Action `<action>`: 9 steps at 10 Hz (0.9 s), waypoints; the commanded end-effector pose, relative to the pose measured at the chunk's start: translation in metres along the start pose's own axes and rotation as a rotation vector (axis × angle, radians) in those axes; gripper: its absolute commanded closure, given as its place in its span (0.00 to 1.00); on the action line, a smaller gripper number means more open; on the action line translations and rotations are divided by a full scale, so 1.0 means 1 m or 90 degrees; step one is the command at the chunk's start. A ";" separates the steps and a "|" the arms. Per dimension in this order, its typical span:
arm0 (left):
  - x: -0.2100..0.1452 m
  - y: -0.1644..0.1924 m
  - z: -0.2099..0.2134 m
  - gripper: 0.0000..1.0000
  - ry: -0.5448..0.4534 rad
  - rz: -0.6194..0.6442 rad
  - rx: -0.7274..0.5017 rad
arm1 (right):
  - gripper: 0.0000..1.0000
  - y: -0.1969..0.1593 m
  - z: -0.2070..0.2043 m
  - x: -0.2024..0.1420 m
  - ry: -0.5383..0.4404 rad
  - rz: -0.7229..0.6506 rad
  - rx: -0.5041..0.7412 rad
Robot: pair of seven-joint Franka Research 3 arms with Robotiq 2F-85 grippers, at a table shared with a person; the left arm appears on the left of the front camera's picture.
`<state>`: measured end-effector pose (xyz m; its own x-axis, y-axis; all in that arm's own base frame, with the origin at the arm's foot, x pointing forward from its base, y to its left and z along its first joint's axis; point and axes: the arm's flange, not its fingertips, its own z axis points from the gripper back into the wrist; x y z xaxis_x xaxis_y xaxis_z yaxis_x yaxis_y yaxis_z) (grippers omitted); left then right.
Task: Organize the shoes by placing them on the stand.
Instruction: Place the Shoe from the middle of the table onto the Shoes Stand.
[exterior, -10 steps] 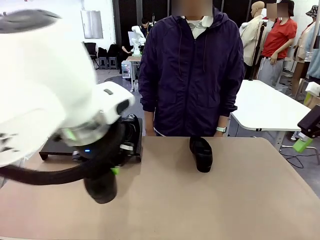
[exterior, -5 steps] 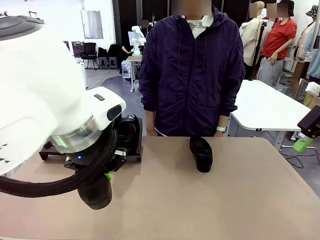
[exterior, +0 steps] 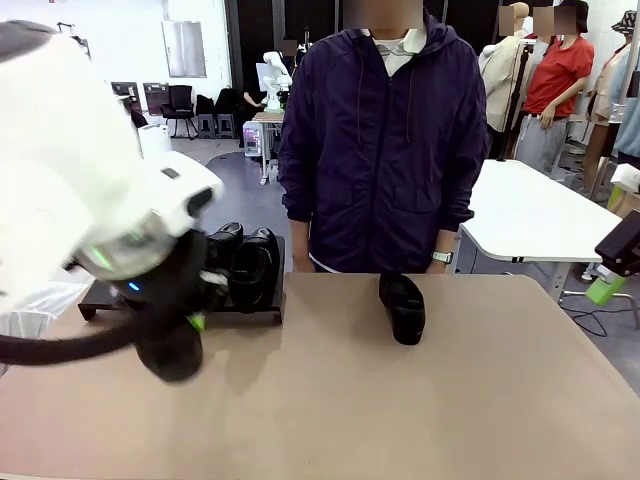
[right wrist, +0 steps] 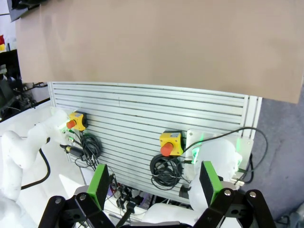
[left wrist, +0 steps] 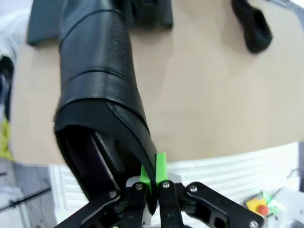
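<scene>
One held shoe [left wrist: 97,80]: the left gripper [left wrist: 153,183], wrist angled down over the table [exterior: 450,400] just before the stand [exterior: 105,298], has its pads pinched on the heel rim. The shoe's long axis follows the fingers, toe toward the table. Two shoes [exterior: 245,265] sit on the stand. One loose shoe [exterior: 402,308] lies mid-table, lengthwise front-to-back. Right gripper [right wrist: 154,183]: fingers apart, off the table's edge.

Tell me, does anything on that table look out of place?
One lone shoe lies on the tabletop before the person, apart from the stand where other shoes sit, while another shoe hangs pinched by its rim in the left gripper.
</scene>
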<state>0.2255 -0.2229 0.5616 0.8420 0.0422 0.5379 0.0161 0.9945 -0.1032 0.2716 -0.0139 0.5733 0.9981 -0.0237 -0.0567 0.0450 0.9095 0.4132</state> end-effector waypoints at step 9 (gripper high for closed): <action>0.112 0.201 -0.076 1.00 -0.035 -0.104 0.036 | 0.00 0.001 0.004 0.001 0.003 0.016 0.012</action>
<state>0.3666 -0.0110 0.5334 0.8130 -0.0889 0.5755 0.0707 0.9960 0.0541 0.2717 -0.0140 0.5732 0.9981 -0.0237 -0.0572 0.0453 0.9095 0.4132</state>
